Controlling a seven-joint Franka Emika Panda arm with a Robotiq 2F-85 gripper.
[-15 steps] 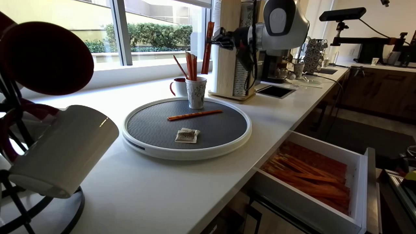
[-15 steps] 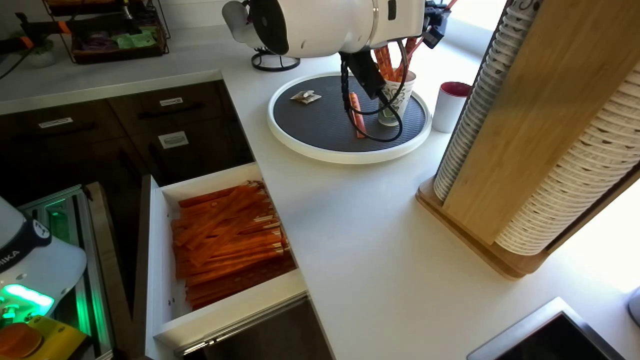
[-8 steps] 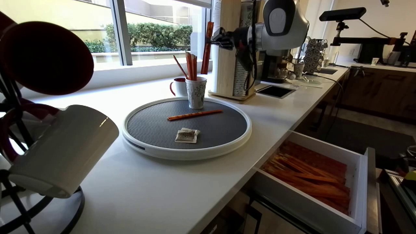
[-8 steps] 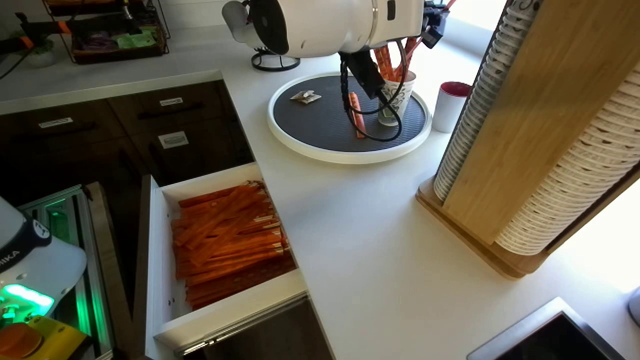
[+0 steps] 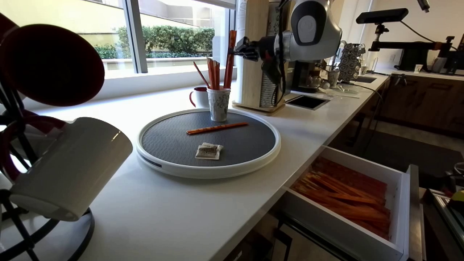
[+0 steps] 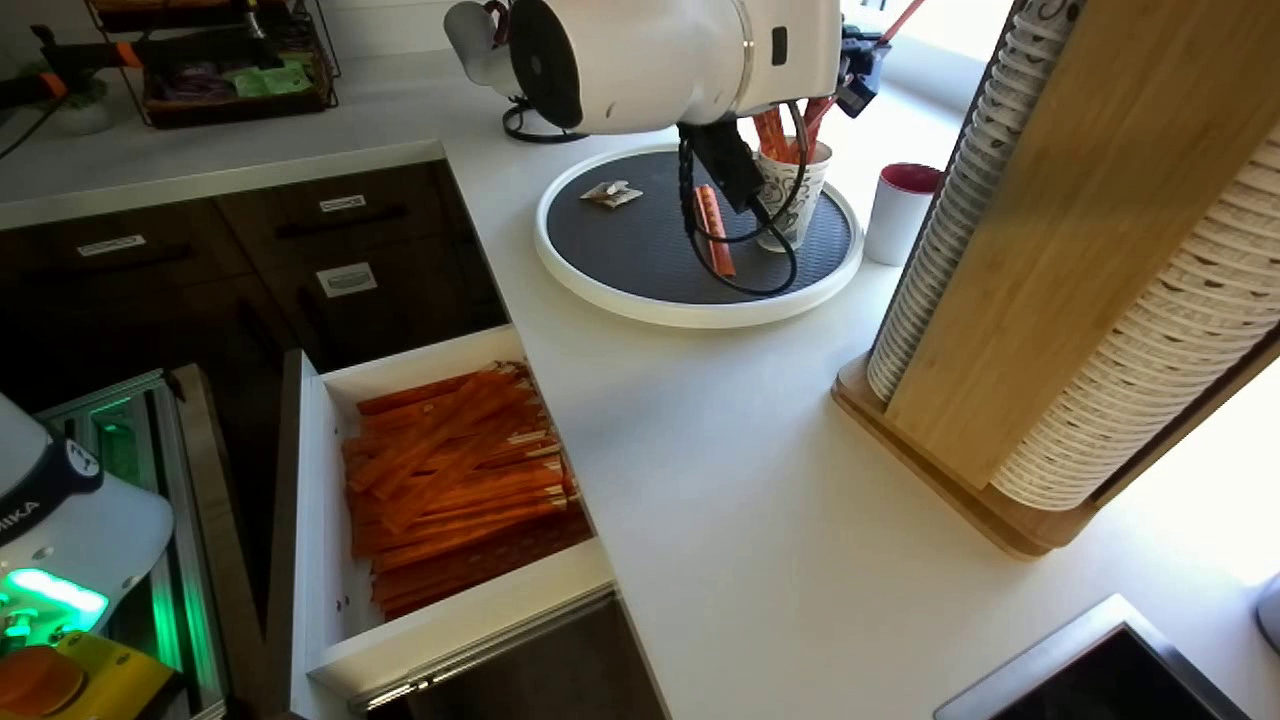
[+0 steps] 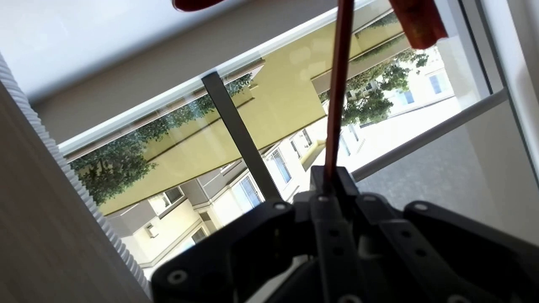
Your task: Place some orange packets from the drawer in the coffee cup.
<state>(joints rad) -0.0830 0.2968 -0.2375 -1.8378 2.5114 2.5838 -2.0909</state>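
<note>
My gripper is shut on an orange packet, seen edge-on as a thin red strip in the wrist view. In an exterior view this packet hangs nearly upright, its lower end at the right rim of the patterned coffee cup; whether it is inside or behind the rim I cannot tell. Several orange packets stand in that cup on the round turntable. Another packet lies flat on it. The pulled-out drawer holds a pile of packets.
A white mug with red inside stands beside the turntable. The wooden cup dispenser rises close to the gripper. Small sachets lie on the turntable. A rack holds a tilted white mug in the foreground.
My gripper has come down a little with the packet still in it. The packet's lower end has dropped to the level of the cup's rim, and it stands slightly more upright.
</note>
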